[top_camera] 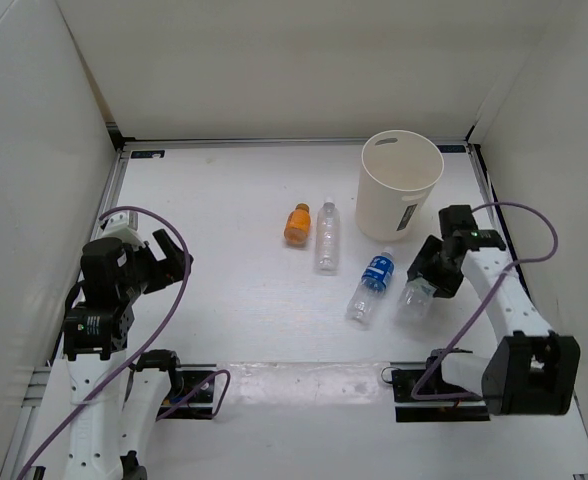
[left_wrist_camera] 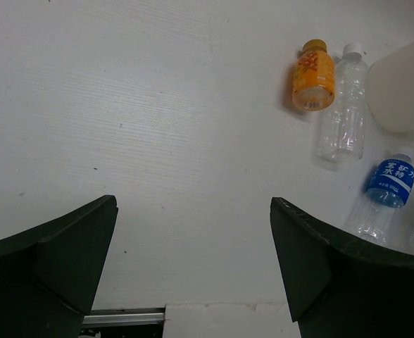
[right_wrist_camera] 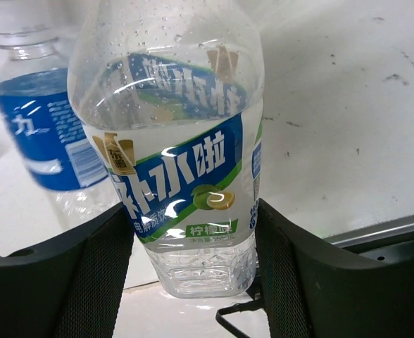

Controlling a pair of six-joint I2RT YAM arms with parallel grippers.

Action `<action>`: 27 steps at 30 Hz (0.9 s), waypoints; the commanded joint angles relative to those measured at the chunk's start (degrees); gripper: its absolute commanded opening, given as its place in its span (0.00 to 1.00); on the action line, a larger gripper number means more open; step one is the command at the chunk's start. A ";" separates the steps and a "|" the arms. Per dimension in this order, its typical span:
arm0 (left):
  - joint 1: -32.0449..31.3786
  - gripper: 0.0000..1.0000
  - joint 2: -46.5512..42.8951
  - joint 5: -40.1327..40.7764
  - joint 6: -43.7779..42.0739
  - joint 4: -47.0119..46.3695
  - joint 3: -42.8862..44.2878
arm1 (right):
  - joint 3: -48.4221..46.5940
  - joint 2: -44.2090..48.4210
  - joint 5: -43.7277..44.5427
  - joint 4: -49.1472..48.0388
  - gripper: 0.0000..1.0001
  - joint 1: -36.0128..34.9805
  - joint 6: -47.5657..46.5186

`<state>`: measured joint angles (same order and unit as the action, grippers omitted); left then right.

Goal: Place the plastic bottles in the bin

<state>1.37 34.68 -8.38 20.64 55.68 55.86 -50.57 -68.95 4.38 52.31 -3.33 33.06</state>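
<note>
My right gripper [top_camera: 426,282] is shut on a clear plastic bottle [right_wrist_camera: 179,141] with a blue and green label, gripped near its base; from above this bottle [top_camera: 414,299] shows just below the bin [top_camera: 400,185]. A blue-labelled bottle [top_camera: 372,287] lies just left of it and appears behind it [right_wrist_camera: 44,134] in the right wrist view. An orange bottle [top_camera: 296,224] and a clear bottle [top_camera: 326,236] lie side by side at the table's middle. My left gripper [top_camera: 169,262] hangs open at the left, far from the bottles, nothing between its fingers [left_wrist_camera: 66,253].
White walls close in the table on the left, back and right. The cream bin [left_wrist_camera: 408,88] stands upright at the back right. Purple cables loop off both arms. A metal rail [right_wrist_camera: 383,229] runs along the near edge.
</note>
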 commanded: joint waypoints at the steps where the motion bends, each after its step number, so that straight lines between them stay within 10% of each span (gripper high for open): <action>1: -0.22 1.00 -0.57 -0.14 0.27 -0.05 0.04 | -2.16 7.22 -1.82 4.28 0.11 2.01 0.69; 14: -0.14 1.00 -0.93 0.03 0.27 -0.31 -0.04 | -28.44 20.25 -0.86 3.77 0.00 7.46 1.47; 20: -0.22 1.00 -0.49 -0.32 0.45 -0.31 -0.04 | -28.45 22.28 -5.79 -19.66 0.00 6.50 6.40; 27: -0.05 1.00 -0.14 -0.41 0.36 -0.40 -0.22 | -50.73 -2.88 12.38 -19.45 0.00 -10.78 -4.63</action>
<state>1.37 34.26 -8.38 20.86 55.66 55.86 -93.41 -60.25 7.55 37.26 -8.03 35.59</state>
